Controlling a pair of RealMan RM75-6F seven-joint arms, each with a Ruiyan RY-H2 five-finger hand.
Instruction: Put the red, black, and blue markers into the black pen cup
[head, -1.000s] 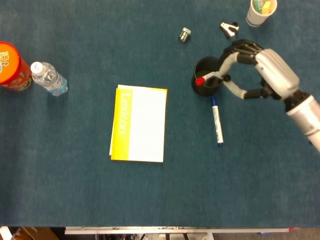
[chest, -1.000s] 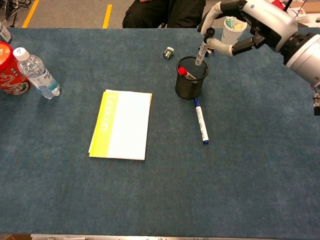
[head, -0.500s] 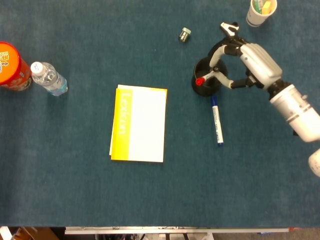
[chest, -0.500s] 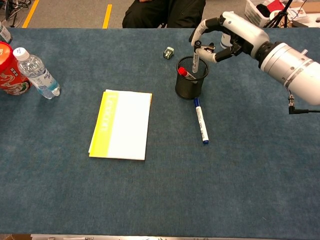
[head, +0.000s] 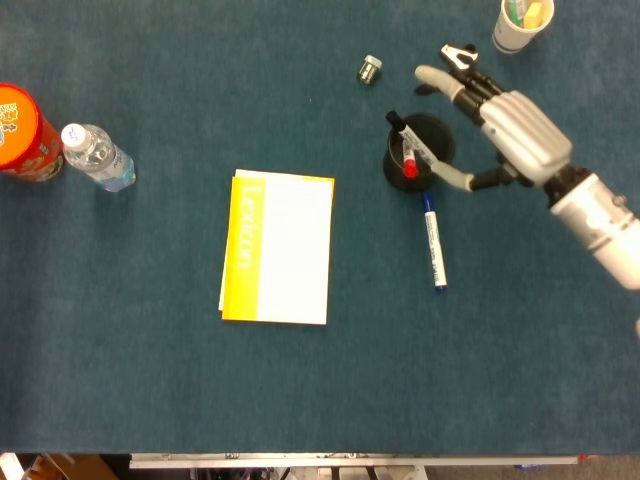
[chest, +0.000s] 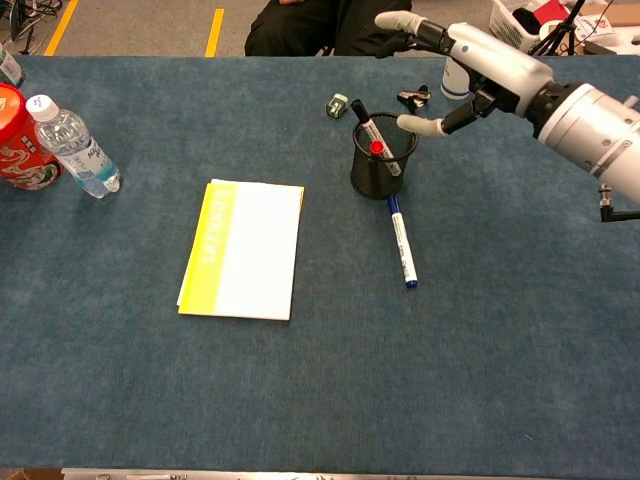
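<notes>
The black mesh pen cup (head: 412, 172) (chest: 377, 170) stands right of centre at the back of the table. Two markers lean in it: a black-capped marker (head: 405, 134) (chest: 364, 119) and a red-capped marker (head: 410, 169) (chest: 378, 150). The blue marker (head: 434, 242) (chest: 401, 241) lies flat on the cloth just in front of the cup. My right hand (head: 505, 122) (chest: 480, 62) hovers right of and behind the cup, fingers spread, holding nothing. My left hand does not show in either view.
A yellow-and-white notebook (head: 277, 249) (chest: 243, 249) lies mid-table. A water bottle (head: 97, 156) and a red can (head: 22, 132) stand at the far left. A paper cup (head: 520, 22), a binder clip (head: 458, 56) and a small metal object (head: 370, 69) sit at the back.
My right hand let go of the black-capped marker, which now leans in the cup beside the red one. The fingers have spread and the hand has drawn back to the right.
</notes>
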